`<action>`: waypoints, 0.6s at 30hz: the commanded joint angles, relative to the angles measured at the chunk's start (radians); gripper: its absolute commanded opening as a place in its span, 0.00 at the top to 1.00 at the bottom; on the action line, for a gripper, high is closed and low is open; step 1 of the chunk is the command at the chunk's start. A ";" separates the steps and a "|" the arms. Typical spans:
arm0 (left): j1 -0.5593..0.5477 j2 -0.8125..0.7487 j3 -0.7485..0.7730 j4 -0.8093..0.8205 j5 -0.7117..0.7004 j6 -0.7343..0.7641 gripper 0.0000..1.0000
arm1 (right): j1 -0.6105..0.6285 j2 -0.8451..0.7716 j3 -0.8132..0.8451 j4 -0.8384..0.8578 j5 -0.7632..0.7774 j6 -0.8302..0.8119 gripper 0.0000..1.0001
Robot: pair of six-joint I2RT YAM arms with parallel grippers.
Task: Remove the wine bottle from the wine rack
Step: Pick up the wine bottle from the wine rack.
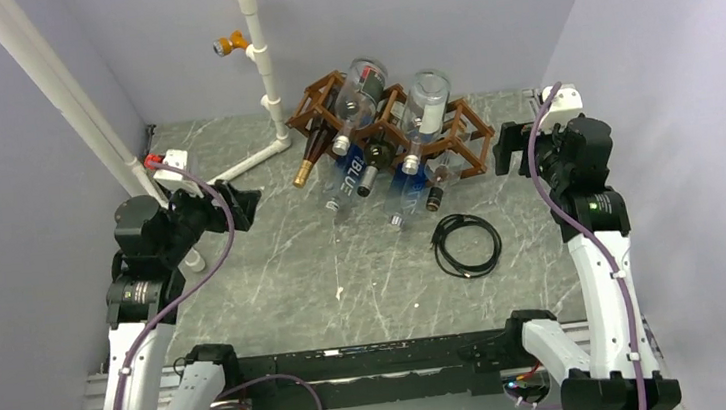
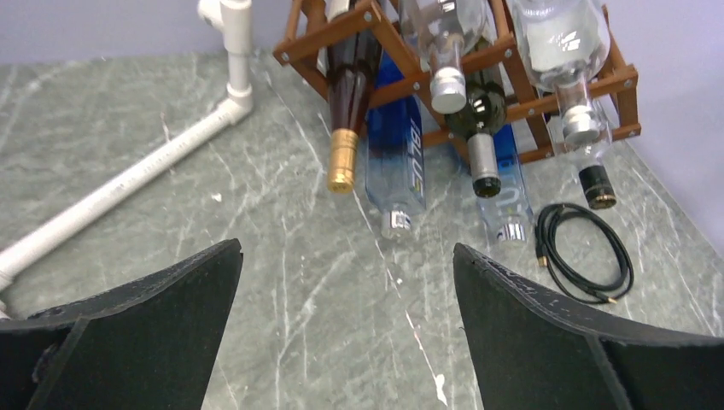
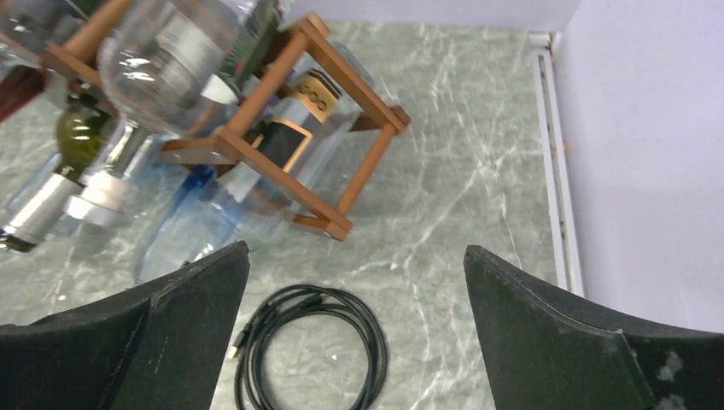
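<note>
One wine rack [image 1: 468,135] at the far middle of the surface [image 1: 295,272], seven bottles in it. Top row has two clear bottles [image 1: 365,86], silver caps. Bottom row has five:
- one dark wine bottle [image 1: 312,155] with gold foil
- two blue bottles [image 1: 351,174]
- one green bottle [image 2: 475,111]
- one black-capped bottle [image 2: 597,184]

The wine bottle sits in the rack's leftmost lower cell, neck sticking out toward my bases. One coiled black cable [image 1: 465,245] lies on the surface near the rack's right end, apart from it. One white pipe frame [image 1: 260,64] stands left of the rack.

My left jaws are spread wide and hold nothing - both black pads [image 2: 154,325] frame bare surface, well short of the bottles. My right jaws are likewise released and empty, pads [image 3: 563,333] either side of the cable [image 3: 312,350].

View differences:
- The top view alone shows both arms and the pipe's upright with blue and orange fittings.
- The left wrist view shows every lower cap head-on, the gold foil of the wine bottle [image 2: 350,94], the lettering on one blue bottle, the rack [image 2: 299,38] front and the cable [image 2: 585,252].
- The right wrist view catches only the rack's [image 3: 341,81] right end - one clear bottle's body and capped neck, the green one, a blue one - with a white rail along the wall. The gold foil is outside that view.
</note>
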 commanded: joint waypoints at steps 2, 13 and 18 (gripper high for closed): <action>-0.066 0.034 0.044 -0.056 -0.008 0.009 0.01 | -0.058 -0.010 0.012 -0.042 0.022 -0.036 0.00; -0.147 -0.016 0.036 -0.074 -0.074 0.041 0.01 | -0.136 -0.044 0.022 -0.119 -0.069 -0.157 0.00; -0.156 0.003 0.041 -0.070 -0.062 0.025 0.01 | -0.154 -0.042 -0.043 -0.124 -0.116 -0.331 0.00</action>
